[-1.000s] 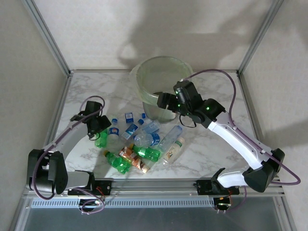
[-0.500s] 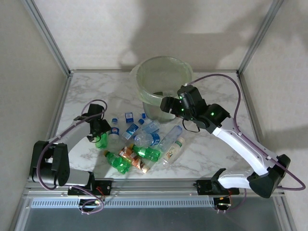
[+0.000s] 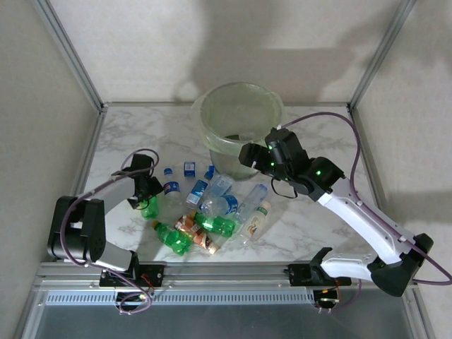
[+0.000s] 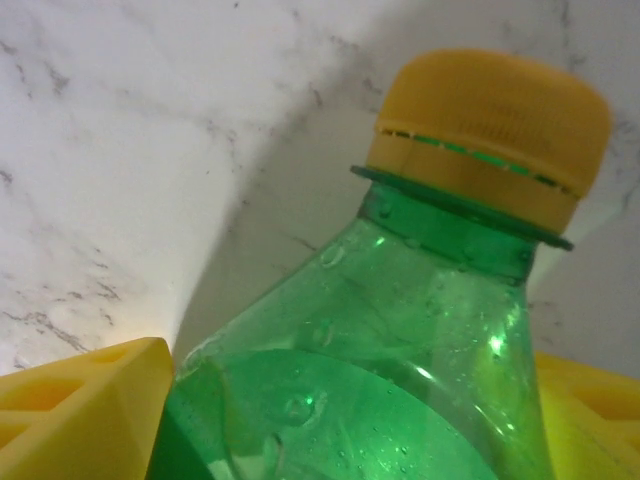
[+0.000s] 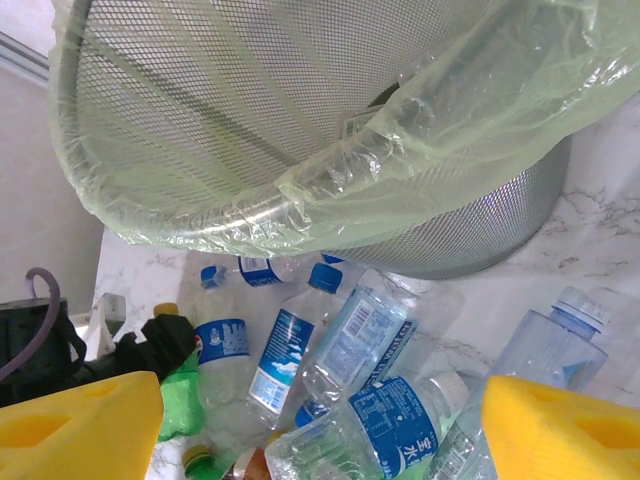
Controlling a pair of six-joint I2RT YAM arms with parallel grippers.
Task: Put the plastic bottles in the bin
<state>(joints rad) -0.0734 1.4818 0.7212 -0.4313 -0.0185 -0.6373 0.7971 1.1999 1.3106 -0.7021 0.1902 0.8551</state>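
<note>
Several plastic bottles lie in a heap in front of the bin, a round mesh bin lined with a pale green bag. My left gripper is open and straddles a green bottle with a yellow cap. The bottle's shoulder spans the gap between the yellow fingers. My right gripper hangs open by the bin's front wall, nothing between its fingers. Below it lie clear blue-labelled bottles.
More bottles sit in the heap: two green ones, an orange-labelled one and a pale-labelled one. A metal rail runs along the near table edge. Frame posts stand at the sides.
My left gripper has come down onto the green bottle, its elbow folding back. My right gripper has drifted slightly right and nearer, still open.
</note>
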